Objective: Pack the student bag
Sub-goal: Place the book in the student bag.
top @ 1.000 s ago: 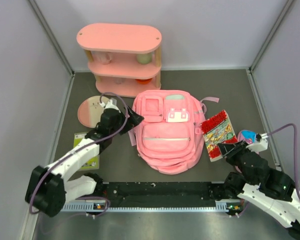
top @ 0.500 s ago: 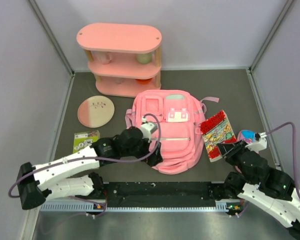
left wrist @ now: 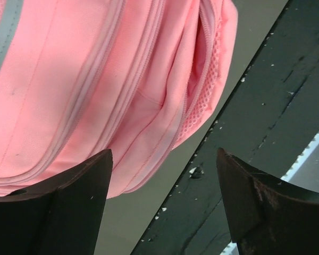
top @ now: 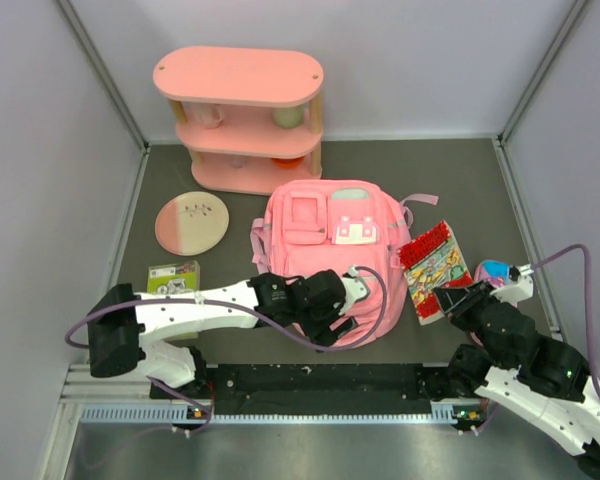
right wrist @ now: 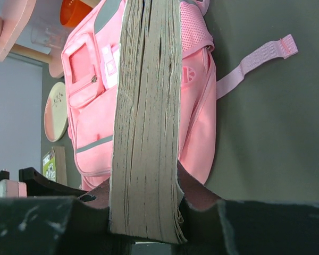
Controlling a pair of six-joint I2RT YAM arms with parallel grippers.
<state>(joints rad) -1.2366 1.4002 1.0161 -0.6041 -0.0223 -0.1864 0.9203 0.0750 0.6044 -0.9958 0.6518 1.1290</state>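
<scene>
At the middle of the dark grey table (top: 460, 190): one soft pink fabric backpack (top: 325, 250), lying flat with its front pockets and white buckle flap facing up, its straps trailing out to the far right. No compartment shows as open in the overhead view, and nothing can be seen inside it. At its near edge: the left gripper (left wrist: 162, 156), jaws spread wide and pinching nothing, with the bag's zipped bottom seams just beyond the fingertips. Just right of the bag: one thick paperback book with a red and multicoloured cover (top: 435, 258), its near end pinched between the fingers of the right gripper (top: 446, 300). Whether the book is lifted or resting on the table cannot be told. Also present: a round pink plate (top: 191, 221), a thick green-covered book and a pink three-tier shelf (top: 238, 115) holding cups. Status, by judgement: packing is at an early stage. One item is in hand but none is stowed, and opening the bag and inserting the book remain to be done.
</scene>
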